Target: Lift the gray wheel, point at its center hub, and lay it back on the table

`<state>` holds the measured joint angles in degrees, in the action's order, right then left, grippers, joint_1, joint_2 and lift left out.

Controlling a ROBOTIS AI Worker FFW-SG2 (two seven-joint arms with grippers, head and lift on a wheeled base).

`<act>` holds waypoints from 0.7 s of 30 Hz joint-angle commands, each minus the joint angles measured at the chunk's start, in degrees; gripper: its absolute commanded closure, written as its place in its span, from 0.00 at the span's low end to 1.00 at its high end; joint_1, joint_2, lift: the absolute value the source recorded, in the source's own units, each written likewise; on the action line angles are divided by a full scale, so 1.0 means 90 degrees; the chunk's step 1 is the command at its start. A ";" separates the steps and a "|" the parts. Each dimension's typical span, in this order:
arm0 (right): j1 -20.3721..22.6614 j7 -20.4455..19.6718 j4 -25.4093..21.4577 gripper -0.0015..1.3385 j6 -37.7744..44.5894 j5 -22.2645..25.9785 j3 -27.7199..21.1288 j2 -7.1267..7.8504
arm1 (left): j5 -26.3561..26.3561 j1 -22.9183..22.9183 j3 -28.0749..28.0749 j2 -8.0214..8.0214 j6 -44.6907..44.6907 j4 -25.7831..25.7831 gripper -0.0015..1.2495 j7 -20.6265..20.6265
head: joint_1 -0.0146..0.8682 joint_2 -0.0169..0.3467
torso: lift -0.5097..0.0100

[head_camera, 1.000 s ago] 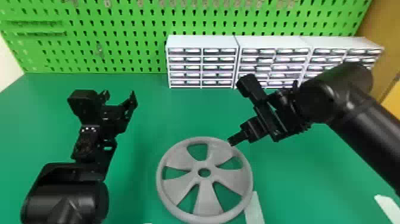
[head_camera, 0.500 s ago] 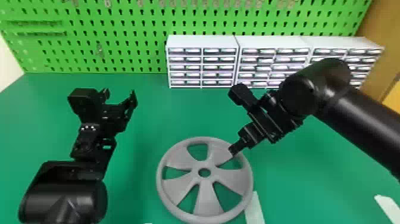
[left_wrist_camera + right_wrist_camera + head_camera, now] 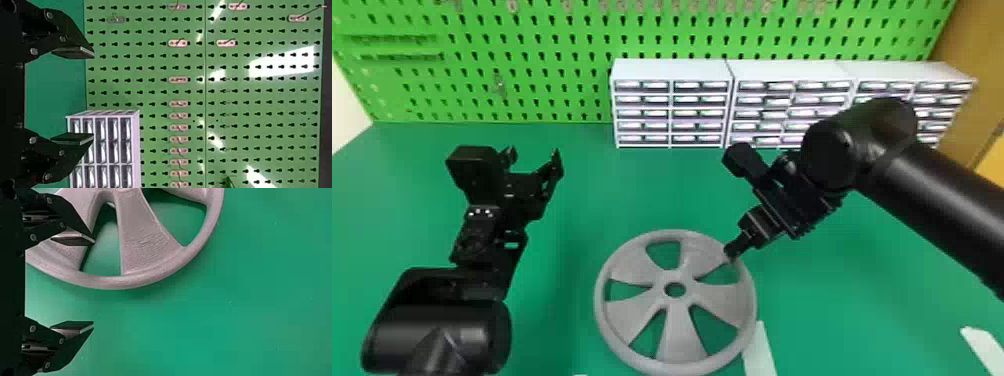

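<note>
The gray wheel (image 3: 677, 330) lies flat on the green table (image 3: 572, 210), its center hub (image 3: 675, 276) a round hole. Over the wheel's back right rim is my right gripper (image 3: 732, 252). In the right wrist view, the right gripper (image 3: 94, 284) stands open with the wheel's rim (image 3: 129, 282) between its two fingers' lines, not clamped; one finger is over a spoke opening, the other over bare table. My left gripper (image 3: 534, 155) is parked at the left, away from the wheel; in the left wrist view the left gripper (image 3: 94, 96) is open and holds nothing.
White drawer cabinets (image 3: 672, 107) stand along the back edge before a green pegboard (image 3: 557, 75). A white strip (image 3: 759, 350) touches the wheel's right front side, and another white strip (image 3: 984, 345) lies at the front right.
My right arm has moved down, its gripper staying over the wheel's back right rim. The wheel and the left gripper look unchanged.
</note>
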<state>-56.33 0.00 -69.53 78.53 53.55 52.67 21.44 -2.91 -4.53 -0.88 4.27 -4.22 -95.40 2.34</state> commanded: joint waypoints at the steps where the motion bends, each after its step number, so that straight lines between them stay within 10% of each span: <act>1: 0.0038 0.0000 0.0050 0.38 -0.0063 0.0006 -0.0022 -0.0077 | 0.0001 -0.0015 0.0010 0.0004 -0.0019 -0.0005 0.41 -0.0006 | 0.80 0.18 | 0.80; 21: 0.0087 0.0000 0.0733 0.38 -0.0532 -0.0199 0.0261 -0.0478 | 0.0001 -0.0044 0.0058 0.0014 -0.0039 -0.0005 0.41 -0.0016 | 0.80 0.18 | 0.80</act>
<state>-55.12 0.00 -64.45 74.67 53.02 54.32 17.91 -2.84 -4.84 -0.43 4.38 -4.57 -95.45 2.19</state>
